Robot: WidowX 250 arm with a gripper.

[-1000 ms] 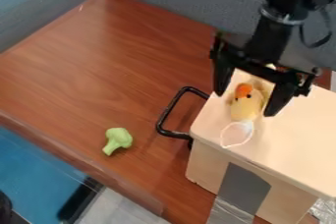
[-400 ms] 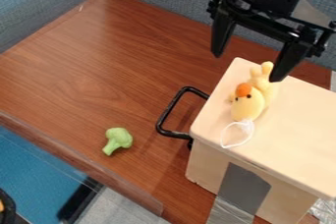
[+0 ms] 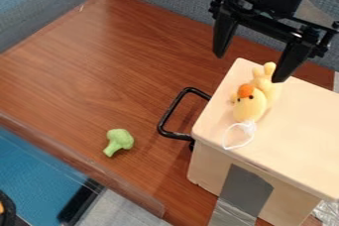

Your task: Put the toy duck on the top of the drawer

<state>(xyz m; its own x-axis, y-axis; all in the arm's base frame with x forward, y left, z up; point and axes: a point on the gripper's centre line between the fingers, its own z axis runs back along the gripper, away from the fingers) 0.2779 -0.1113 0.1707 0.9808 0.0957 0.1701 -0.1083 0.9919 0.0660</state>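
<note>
Your gripper [image 3: 254,62] hangs spread and released at the far right; the duck [image 3: 254,100] lies on the drawer's top [image 3: 291,131], near left edge. It looks light and soft, so if you regrip, pinch the body gently, clear of the loop [image 3: 240,135]
</note>
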